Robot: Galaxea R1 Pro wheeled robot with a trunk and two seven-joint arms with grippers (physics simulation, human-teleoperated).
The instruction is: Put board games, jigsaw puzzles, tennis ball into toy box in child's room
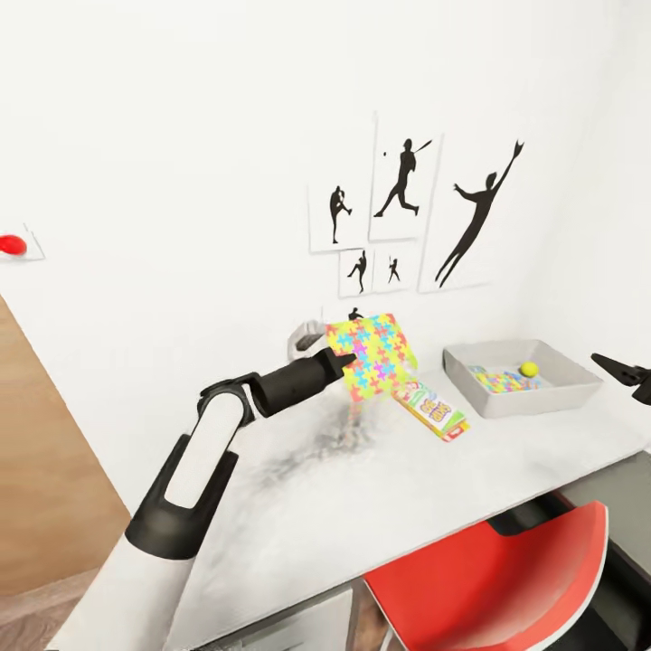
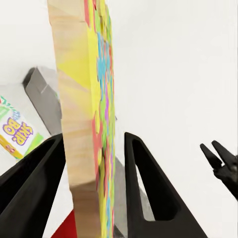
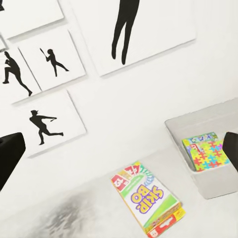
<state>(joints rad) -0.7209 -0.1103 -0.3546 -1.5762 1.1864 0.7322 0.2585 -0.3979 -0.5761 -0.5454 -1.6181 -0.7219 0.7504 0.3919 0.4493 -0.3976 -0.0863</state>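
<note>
Left gripper (image 2: pixel 94 183) clamps a puzzle (image 1: pixel 372 355) upright above the table (image 1: pixel 362 488). Right gripper (image 1: pixel 622 369) stands parted beside the toy box (image 1: pixel 561 391). Box holds second puzzle (image 3: pixel 208 151) and ball (image 1: pixel 529 369).

Puzzles: 2. One (image 1: pixel 373 355) is clamped in the left gripper (image 1: pixel 344 362), and one (image 1: pixel 495 380) lies in the tray (image 1: pixel 579 387), well to that gripper's right.
Game boxes: 1, the SKIP BO box (image 1: pixel 434 409), just beside and below the left gripper.
Balls: 1 (image 1: pixel 529 369), in the tray.
Trays: 1.
Grippers: 2, the left and the right (image 1: pixel 624 369).
Wall pictures (image 1: pixel 404 185): at least 5.
Chairs: 1 (image 1: pixel 506 579).
</note>
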